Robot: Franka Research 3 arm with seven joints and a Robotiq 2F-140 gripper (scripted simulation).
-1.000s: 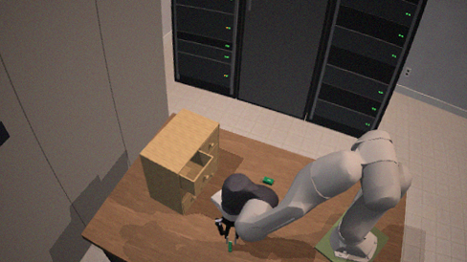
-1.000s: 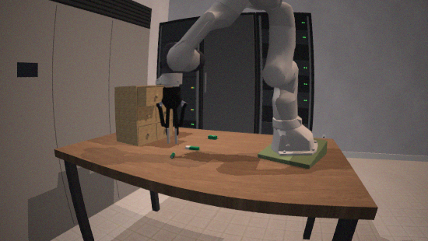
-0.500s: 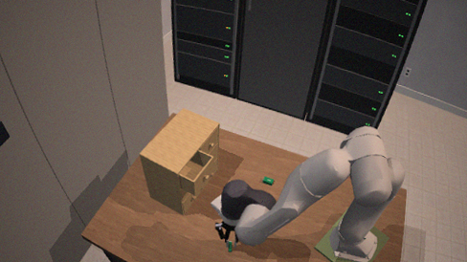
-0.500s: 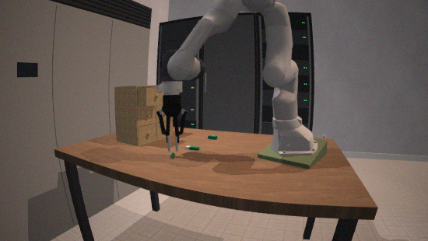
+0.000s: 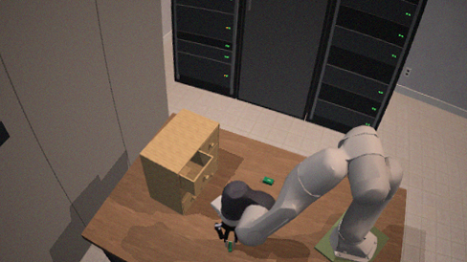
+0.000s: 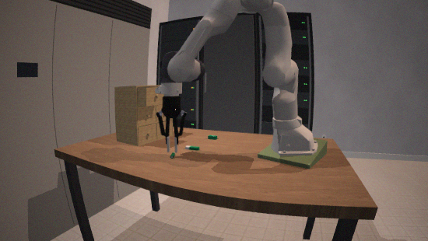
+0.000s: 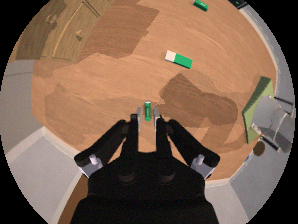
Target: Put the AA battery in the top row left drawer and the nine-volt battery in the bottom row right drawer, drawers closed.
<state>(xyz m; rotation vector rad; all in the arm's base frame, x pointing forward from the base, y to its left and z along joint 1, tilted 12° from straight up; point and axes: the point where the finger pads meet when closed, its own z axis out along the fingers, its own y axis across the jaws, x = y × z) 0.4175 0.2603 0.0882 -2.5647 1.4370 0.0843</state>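
Note:
The small wooden chest [image 5: 179,161] stands at the table's far left, and one top-row drawer [image 5: 198,167] is pulled out and looks empty. A small green cylinder, the AA battery [image 5: 230,247], lies on the table near the front edge. It also shows in the exterior view [image 6: 172,155] and in the wrist view [image 7: 148,110]. My gripper [image 6: 171,151] points straight down just above it, fingers a narrow gap apart and holding nothing. In the wrist view the gripper [image 7: 148,121] has the battery just ahead of its tips. A green block, the nine-volt battery [image 6: 212,137], lies further back.
A green and white stick [image 6: 192,148] lies between the two batteries, to the right of my gripper. The arm's base stands on a green plate [image 6: 293,153] at the right. The table's front edge is close to the AA battery.

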